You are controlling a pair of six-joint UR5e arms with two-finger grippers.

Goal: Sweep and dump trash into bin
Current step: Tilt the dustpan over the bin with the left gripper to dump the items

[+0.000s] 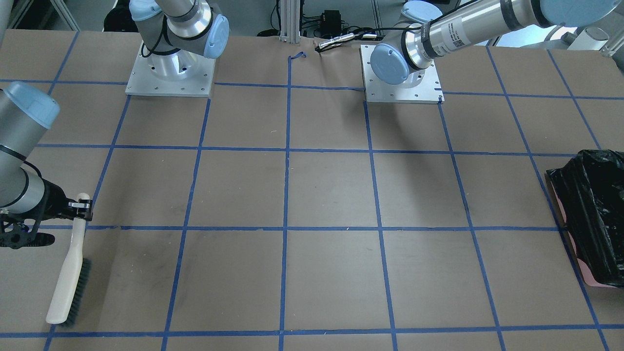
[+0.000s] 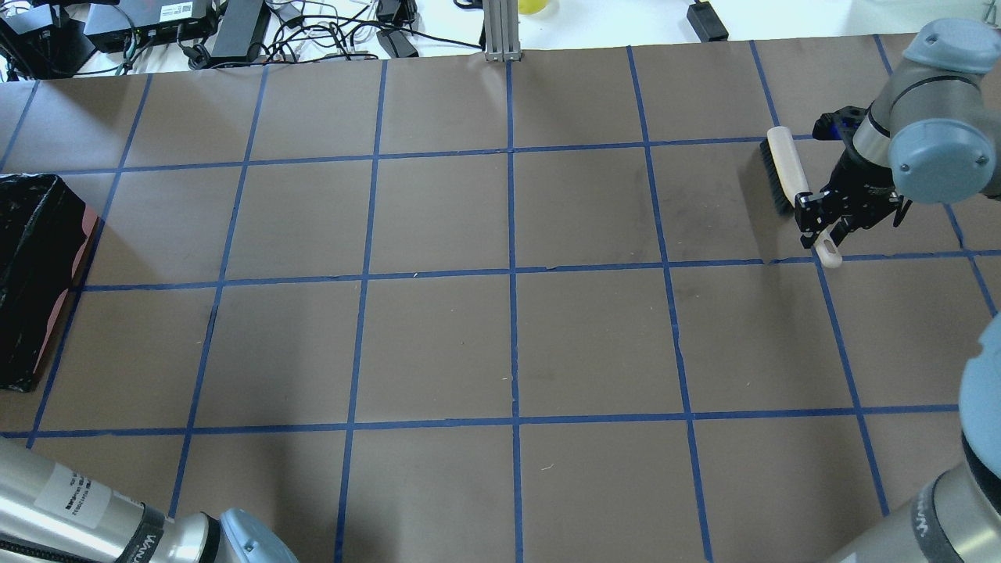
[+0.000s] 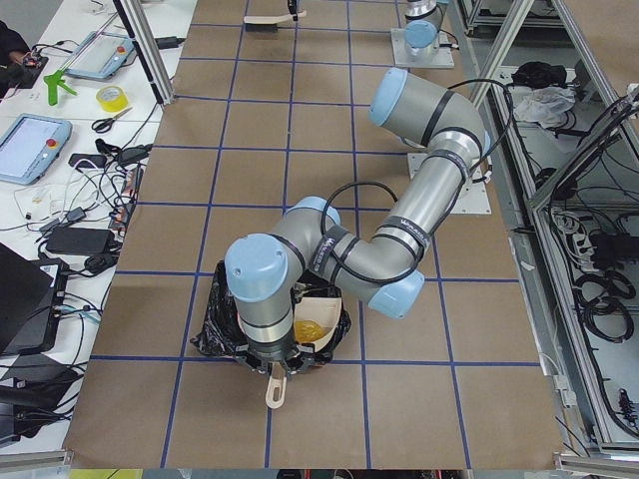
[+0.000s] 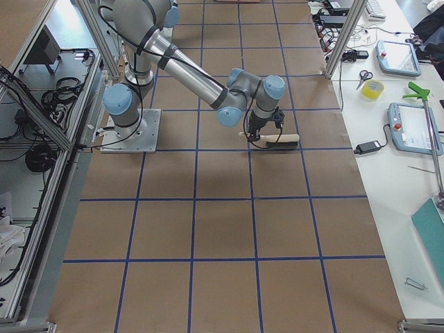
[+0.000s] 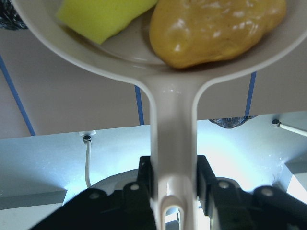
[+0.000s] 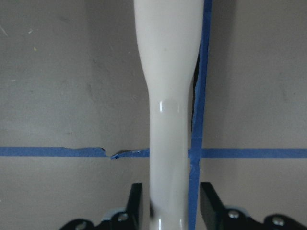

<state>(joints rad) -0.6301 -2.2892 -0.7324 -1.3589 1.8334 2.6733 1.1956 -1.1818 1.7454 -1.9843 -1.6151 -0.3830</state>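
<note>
Judging by where things lie, sweeping is done and only dumping is left. The dustpan (image 5: 172,143) is pinched at its handle by the left gripper (image 5: 173,179) and is held just above the bin (image 3: 215,329). An amber blob (image 5: 216,28) and a yellow-green wedge (image 5: 103,17) are not yet tipped out. The brush (image 2: 784,176) is being let go by the right gripper (image 2: 819,223), well apart from the bin.
</note>
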